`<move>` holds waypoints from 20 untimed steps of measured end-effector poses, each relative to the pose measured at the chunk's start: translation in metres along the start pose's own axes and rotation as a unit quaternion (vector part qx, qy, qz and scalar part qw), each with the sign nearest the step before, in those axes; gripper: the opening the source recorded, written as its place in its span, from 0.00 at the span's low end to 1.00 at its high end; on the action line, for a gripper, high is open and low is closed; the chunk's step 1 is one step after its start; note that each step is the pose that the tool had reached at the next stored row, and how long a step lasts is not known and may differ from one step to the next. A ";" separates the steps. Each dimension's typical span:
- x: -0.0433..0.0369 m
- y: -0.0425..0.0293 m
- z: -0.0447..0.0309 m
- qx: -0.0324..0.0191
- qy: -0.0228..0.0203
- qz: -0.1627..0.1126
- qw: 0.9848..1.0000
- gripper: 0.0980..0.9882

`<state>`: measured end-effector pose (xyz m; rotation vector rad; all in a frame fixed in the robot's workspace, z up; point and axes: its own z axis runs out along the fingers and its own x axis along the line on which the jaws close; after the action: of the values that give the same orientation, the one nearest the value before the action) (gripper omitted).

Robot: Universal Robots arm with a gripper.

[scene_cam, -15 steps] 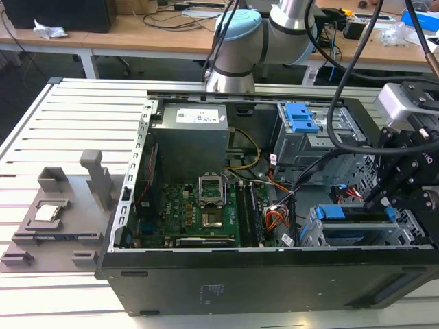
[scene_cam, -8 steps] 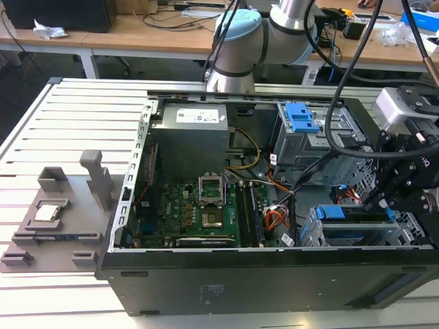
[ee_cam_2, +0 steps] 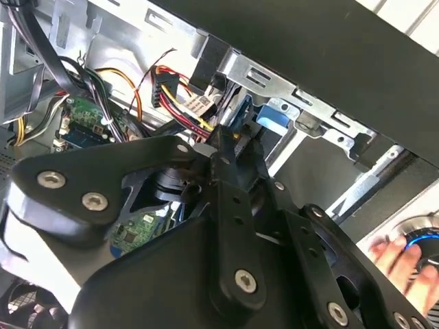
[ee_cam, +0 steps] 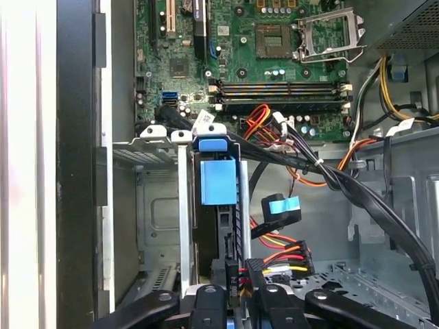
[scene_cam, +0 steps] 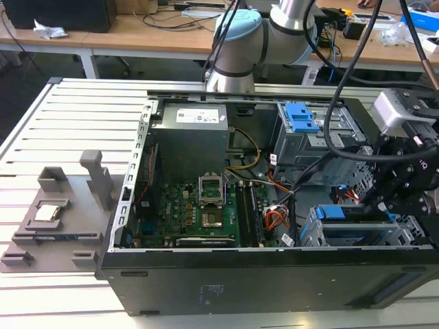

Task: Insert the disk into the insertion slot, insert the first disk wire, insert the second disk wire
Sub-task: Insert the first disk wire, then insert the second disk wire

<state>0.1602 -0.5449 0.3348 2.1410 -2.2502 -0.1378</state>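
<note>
Since the flat silver hard drive in its bright blue plastic carrier (ee_cam: 219, 179) is seen seated inside the low silver perforated sheet-metal drive cage (ee_cam: 137, 154), the first part of the task is judged done, and wiring is taken as the step in hand. In the exterior view the disk (scene_cam: 343, 214) is found in that insertion slot (scene_cam: 310, 234), at the near corner of the open black computer case (scene_cam: 240, 281) on the exterior view's right. The case is carried by a grey slatted table (scene_cam: 41, 123).

The black end effector (ee_cam: 236, 277) is held at the exposed end of the disk. Its fingers are drawn close together and appear to be pinching a disk wire (ee_cam: 278, 260), a black plug trailing red, yellow and black leads. Whether the plug is mated with the socket cannot be told, as the contact is hidden behind the fingers. A second black plug with a pale blue tab (ee_cam: 282, 205) is left hanging free just beside the carrier.

For a clean insertion, the plug should be squared to the keyed socket and pressed straight along the disk's long axis, never rocked. The trailing leads should be kept slack and clear of the fingers. The thick black cable bundle (ee_cam: 357, 192) nearby should be avoided, since a snag there could drag the plug off line.
</note>
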 end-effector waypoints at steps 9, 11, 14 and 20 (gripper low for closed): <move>-0.0048 0.0040 -0.0439 0.000 0.005 0.000 1.000 0.01; -0.0049 0.0041 -0.0454 0.000 0.005 0.000 1.000 0.01; -0.0049 0.0041 -0.0456 0.000 0.005 0.000 1.000 0.01; -0.0049 0.0041 -0.0458 0.000 0.005 0.000 1.000 0.01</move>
<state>0.1602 -0.5417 0.3809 2.1360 -2.2458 -0.1259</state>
